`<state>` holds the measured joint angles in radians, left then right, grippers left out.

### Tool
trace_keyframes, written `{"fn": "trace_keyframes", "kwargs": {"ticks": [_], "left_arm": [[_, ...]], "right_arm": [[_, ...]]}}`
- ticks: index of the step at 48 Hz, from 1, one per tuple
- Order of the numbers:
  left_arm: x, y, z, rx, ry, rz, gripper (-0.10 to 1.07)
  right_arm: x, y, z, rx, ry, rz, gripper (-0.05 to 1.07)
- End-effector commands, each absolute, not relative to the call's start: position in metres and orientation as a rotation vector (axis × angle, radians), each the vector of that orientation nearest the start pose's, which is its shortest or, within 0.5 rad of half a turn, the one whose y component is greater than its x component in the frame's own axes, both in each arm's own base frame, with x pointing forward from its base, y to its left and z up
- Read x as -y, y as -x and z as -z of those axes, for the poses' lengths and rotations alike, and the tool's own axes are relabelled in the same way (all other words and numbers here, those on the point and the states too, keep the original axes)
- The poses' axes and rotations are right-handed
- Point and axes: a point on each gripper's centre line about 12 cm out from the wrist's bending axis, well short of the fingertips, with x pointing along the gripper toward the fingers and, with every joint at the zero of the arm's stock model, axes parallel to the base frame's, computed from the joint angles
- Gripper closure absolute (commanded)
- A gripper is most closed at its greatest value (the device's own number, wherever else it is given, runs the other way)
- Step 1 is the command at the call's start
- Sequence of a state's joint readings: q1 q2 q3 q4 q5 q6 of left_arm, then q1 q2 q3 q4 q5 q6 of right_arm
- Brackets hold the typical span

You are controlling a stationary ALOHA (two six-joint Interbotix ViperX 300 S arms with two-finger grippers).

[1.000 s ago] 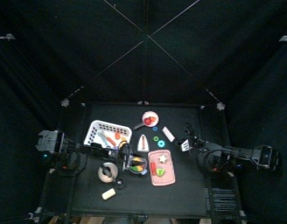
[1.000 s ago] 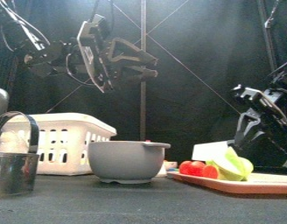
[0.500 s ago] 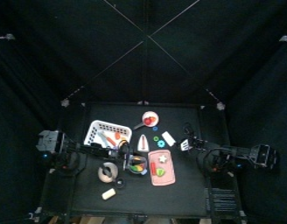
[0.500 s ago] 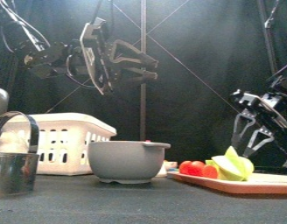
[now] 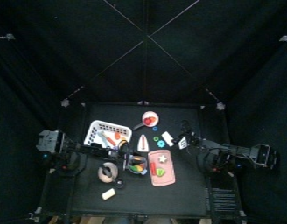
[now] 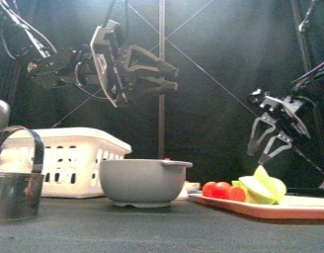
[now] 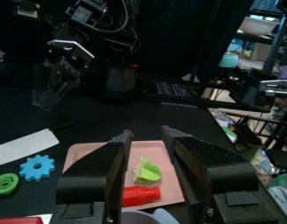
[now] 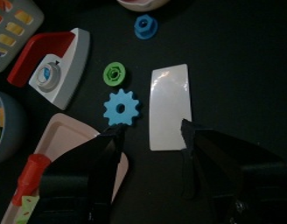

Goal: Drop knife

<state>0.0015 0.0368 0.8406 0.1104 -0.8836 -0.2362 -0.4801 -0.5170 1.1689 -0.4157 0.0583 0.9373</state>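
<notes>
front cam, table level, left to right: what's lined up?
metal cup → white slatted basket → grey bowl → red and green pieces on the pink board. The right pincer hangs open above the board end.

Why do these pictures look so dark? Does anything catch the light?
Top view: the black curtains and table swallow the light, and only the white basket and the bits beside it stand out. Front view: a pale glow lies on the back curtain, with the arms dark against it. Right wrist view: the knife is brightest, flat white on black.
</notes>
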Motion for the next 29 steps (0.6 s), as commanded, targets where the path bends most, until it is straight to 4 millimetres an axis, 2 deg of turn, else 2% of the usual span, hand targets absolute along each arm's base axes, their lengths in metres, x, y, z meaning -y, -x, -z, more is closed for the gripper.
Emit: {"fn": "trace_keyframes", "kwargs": {"ticks": [1,12,29], "left_arm": [[0.009,-0.381,-0.201,0.013,0.166,0.082,0.22],[0.008,-0.386,-0.197,-0.038,0.165,0.071,0.22],[0.008,-0.408,-0.2,-0.204,0.157,0.041,0.21]], "right_arm": [[0.11,-0.213,-0.172,-0.53,-0.606,0.624,0.15],[0.108,-0.216,-0.165,-0.564,-0.584,0.61,0.15],[0.102,-0.215,-0.161,-0.587,-0.564,0.587,0.15]]}}
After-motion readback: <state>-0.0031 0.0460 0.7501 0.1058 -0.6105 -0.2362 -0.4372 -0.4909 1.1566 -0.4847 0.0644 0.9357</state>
